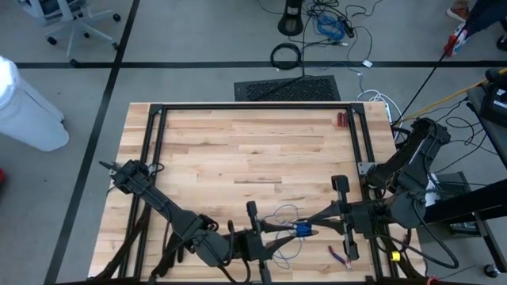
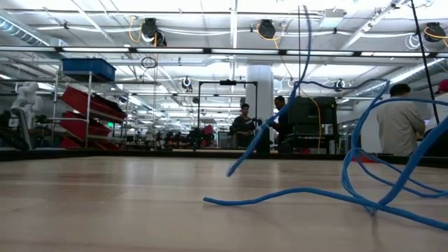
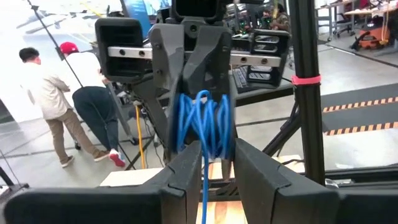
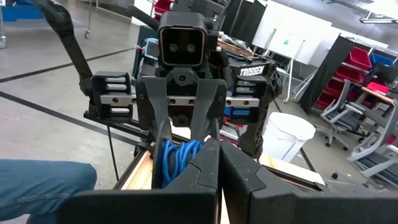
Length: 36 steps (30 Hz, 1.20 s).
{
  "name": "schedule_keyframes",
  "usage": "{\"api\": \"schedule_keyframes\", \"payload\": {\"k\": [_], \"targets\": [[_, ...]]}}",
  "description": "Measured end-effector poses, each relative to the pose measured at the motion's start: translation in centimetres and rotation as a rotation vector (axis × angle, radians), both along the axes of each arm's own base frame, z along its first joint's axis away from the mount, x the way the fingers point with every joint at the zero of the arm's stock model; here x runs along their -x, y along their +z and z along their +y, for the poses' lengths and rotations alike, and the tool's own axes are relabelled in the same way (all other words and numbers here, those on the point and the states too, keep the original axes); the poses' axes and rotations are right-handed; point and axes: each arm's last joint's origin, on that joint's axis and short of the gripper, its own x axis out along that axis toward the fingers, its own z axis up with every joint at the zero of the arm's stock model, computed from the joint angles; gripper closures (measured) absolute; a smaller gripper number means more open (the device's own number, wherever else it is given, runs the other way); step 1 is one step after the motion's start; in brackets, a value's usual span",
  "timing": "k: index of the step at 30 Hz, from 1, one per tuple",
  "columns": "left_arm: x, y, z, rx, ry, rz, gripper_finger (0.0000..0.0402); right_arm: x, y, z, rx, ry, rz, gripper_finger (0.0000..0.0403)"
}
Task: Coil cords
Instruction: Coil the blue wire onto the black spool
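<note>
The only writing that can be read is the white "TROSSEN" lettering [image 4: 252, 71] on the body of the left arm, seen in the right wrist view.

The 2 arms meet nose to nose near the front edge of the tabletop [image 1: 238, 150], with the blue cord [image 1: 299, 229] bunched between them. In the left wrist view the cord [image 3: 204, 124] shows as several loops wound together, hanging right between the 2 pincer tips. The left pincer [image 1: 279, 231] stands partly spread around that bundle, its fingers [image 3: 186, 168] flanking the loops on both sides, and 1 strand runs down between them. The right pincer [image 1: 317, 225] is pressed together, its fingers [image 4: 205, 165] meeting with no gap; the wound loops [image 4: 177, 158] sit just beside them, against the left arm's fingers. Whether the right pincer pinches a strand cannot be told.

From the bundle, loose cord trails onto the tabletop in open curves; the low view shows those strands [image 2: 364, 189] rising off the wood and looping back down. Red-handled pliers [image 1: 342, 255] lie near the front edge, just beside the right arm.
</note>
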Motion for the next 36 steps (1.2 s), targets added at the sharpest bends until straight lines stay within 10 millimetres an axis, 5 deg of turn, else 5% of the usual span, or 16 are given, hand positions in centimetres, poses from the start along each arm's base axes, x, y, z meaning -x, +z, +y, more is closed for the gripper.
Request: {"api": "schedule_keyframes", "payload": {"k": [11,21,36], "targets": [[-0.2,0.0,0.3,-0.003,0.0,0.003,0.0392,0.0,0.0,0.0,-0.003,-0.008,-0.002,0.0403],[-0.1,0.0,0.2,-0.02,0.007,0.007,0.0398,0.0,-0.1,-0.1,-0.006,-0.006,0.01,0.0398],[1.9,0.5,1.1,0.011,0.04,0.136,0.04,1.0,-1.3,0.3,0.106,-0.082,0.081,0.0331]]}}
